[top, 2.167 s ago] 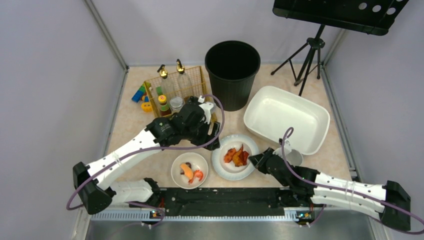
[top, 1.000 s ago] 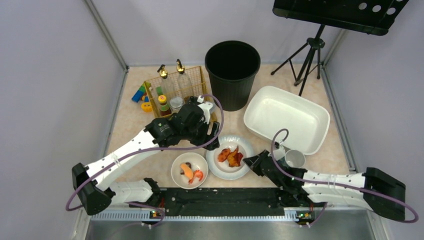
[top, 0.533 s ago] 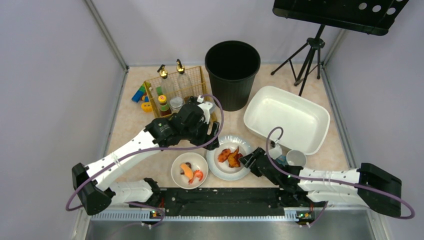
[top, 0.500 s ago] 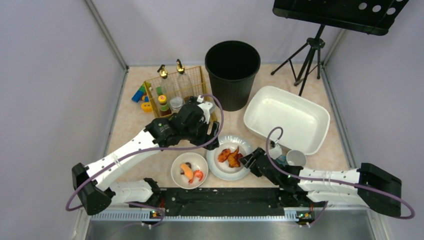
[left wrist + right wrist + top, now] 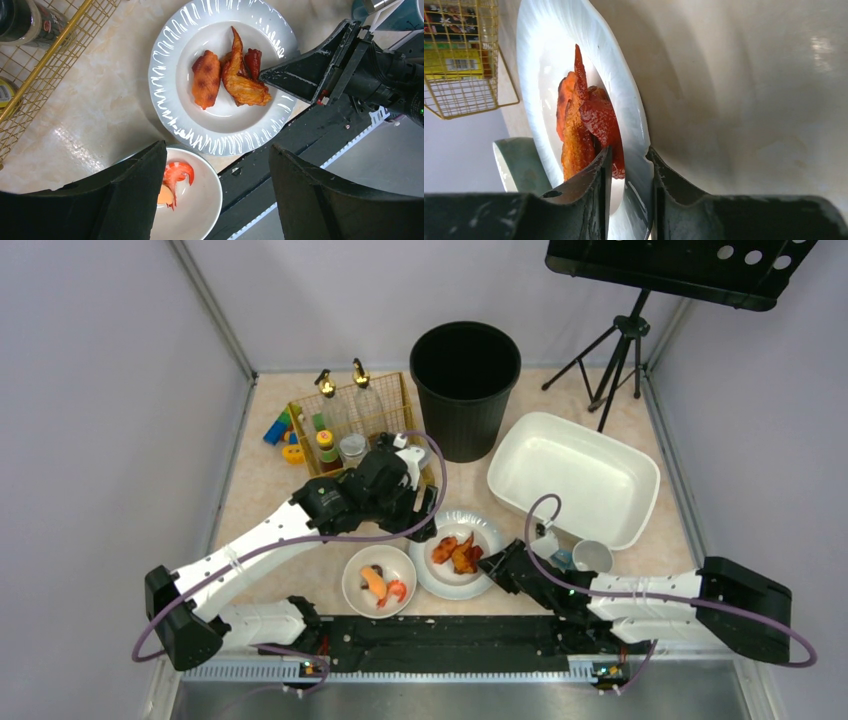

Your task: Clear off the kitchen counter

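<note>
On the kitchen counter [image 5: 260, 502] sits a white plate [image 5: 481, 526] holding fried chicken wings [image 5: 455, 552]. A small bowl [image 5: 350, 578] with shrimp lies beside it at the front left. My right gripper [image 5: 497, 566] lies low at the plate's right edge. In the right wrist view its fingers [image 5: 628, 152] straddle the plate rim [image 5: 624, 75], one inside by the wings [image 5: 579, 125], one outside, with a thin gap showing. My left gripper [image 5: 425, 512] hovers over the plate's left side, jaws wide open [image 5: 217, 148] and empty above the plate [image 5: 165, 90] and bowl [image 5: 200, 200].
A black bin [image 5: 465, 385] stands at the back, with a white tub [image 5: 575, 480] to its right. A gold wire basket [image 5: 350, 418] of bottles stands at the back left, with toy blocks [image 5: 280, 430] beside it. A cup [image 5: 590, 556] sits behind my right arm, and the black front rail [image 5: 450, 635] runs along the near edge.
My right gripper has slid left along the counter, and the plate shifted slightly left with it. Its jaws spread, then narrowed around the rim. The left arm has stayed still.
</note>
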Motion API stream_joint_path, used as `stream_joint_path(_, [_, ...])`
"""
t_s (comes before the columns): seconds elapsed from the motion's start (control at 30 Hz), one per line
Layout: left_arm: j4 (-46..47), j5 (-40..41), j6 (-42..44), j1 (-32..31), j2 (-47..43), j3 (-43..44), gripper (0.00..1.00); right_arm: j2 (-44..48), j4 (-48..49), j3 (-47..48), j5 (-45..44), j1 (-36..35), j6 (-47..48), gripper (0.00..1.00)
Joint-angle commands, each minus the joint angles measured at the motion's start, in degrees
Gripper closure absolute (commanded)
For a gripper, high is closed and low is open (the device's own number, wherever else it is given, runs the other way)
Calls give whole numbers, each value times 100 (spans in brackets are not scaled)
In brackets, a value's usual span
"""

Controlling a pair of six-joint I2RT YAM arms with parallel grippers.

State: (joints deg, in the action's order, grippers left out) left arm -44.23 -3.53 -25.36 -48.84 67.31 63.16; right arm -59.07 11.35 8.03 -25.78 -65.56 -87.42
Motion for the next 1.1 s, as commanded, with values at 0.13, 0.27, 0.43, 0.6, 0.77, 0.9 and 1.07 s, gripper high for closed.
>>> stream_joint_path(0.13, [74,87,58,24,-233,-50,21,-605,617,30,129,-89,-44,81])
stream_joint_path(0.27, [71,92,58,32,-226,-62,21,-636,764,-41,123,-95,-74,100])
stream_joint_path(0.43, [81,81,58,32,-210,-51,21,-518,727,-89,43,-89,-83,100])
stream_joint_path(0.6, [85,72,59,32,-189,-43,21,-178,481,-76,-44,-90,-14,95])
stream_joint_path(0.77, [90,59,54,38,-167,-18,21,236,83,-80,-166,-91,-16,72])
stream_joint_path(0.9, [90,51,41,34,-172,-10,21,482,-147,-135,-235,-93,-55,65])
stream_joint_path(1.07, [90,31,40,36,-150,20,21,279,-43,-123,-193,-89,-54,64])
